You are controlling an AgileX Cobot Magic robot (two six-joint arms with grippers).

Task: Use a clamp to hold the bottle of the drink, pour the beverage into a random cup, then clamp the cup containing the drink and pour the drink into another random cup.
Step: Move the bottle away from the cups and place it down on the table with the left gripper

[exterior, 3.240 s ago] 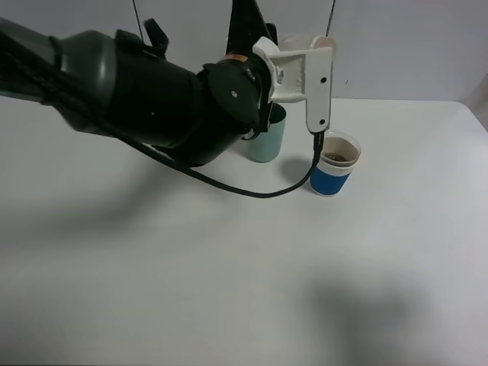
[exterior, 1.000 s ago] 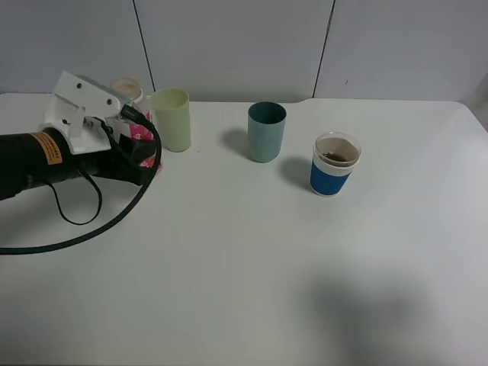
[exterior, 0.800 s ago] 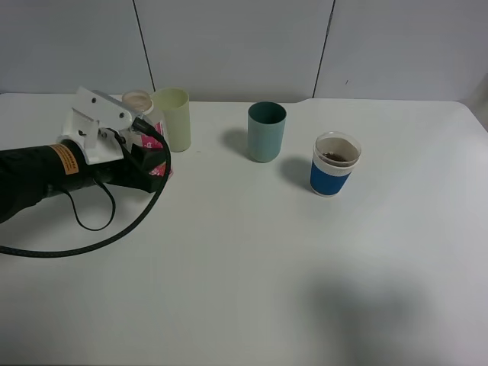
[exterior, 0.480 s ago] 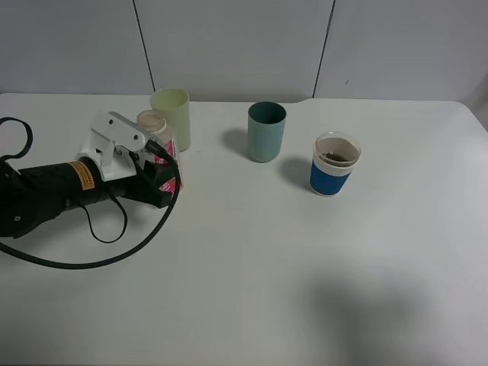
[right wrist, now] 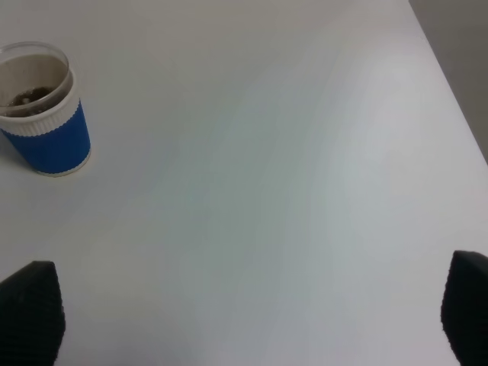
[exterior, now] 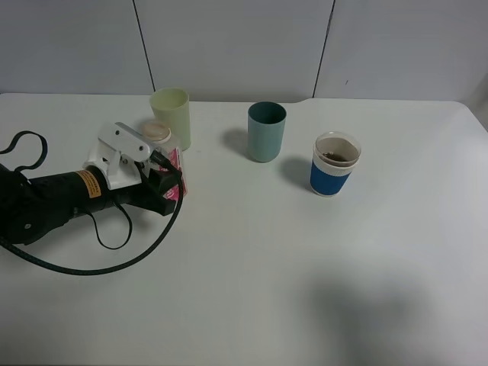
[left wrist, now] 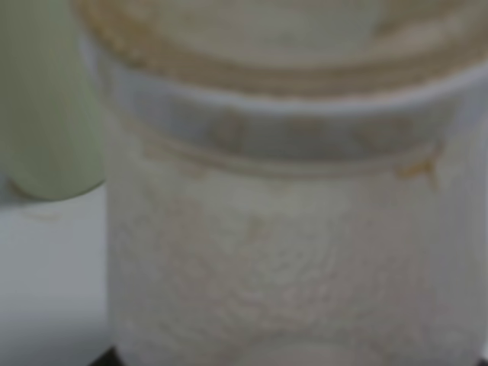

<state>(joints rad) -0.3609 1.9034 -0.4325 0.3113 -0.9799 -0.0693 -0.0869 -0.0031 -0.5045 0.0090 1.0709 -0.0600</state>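
Observation:
The bottle (exterior: pixel 172 162), clear with a pink-red label and a pale round mouth, stands upright at the left of the table, and my left gripper (exterior: pixel 168 178) is shut on its body. It fills the left wrist view as the blurred bottle (left wrist: pixel 282 229). The blue-banded cup (exterior: pixel 334 165) stands at the right with brown beverage (exterior: pixel 336 156) in it. The teal cup (exterior: pixel 266 131) stands left of it, at the back. My right gripper (right wrist: pixel 245 313) is open over bare table, with the blue-banded cup (right wrist: pixel 42 114) well ahead of it and to one side.
A pale yellow-green cup (exterior: pixel 171 116) stands just behind the bottle and shows as the pale cup (left wrist: pixel 46 114) in the left wrist view. The left arm (exterior: pixel 61 198) and its black cable (exterior: pixel 114 255) lie low over the table's left part.
The left arm has carried the bottle from above the blue-banded cup to the left side, then right and forward of the yellow-green cup, and lower. The right gripper has stayed open.

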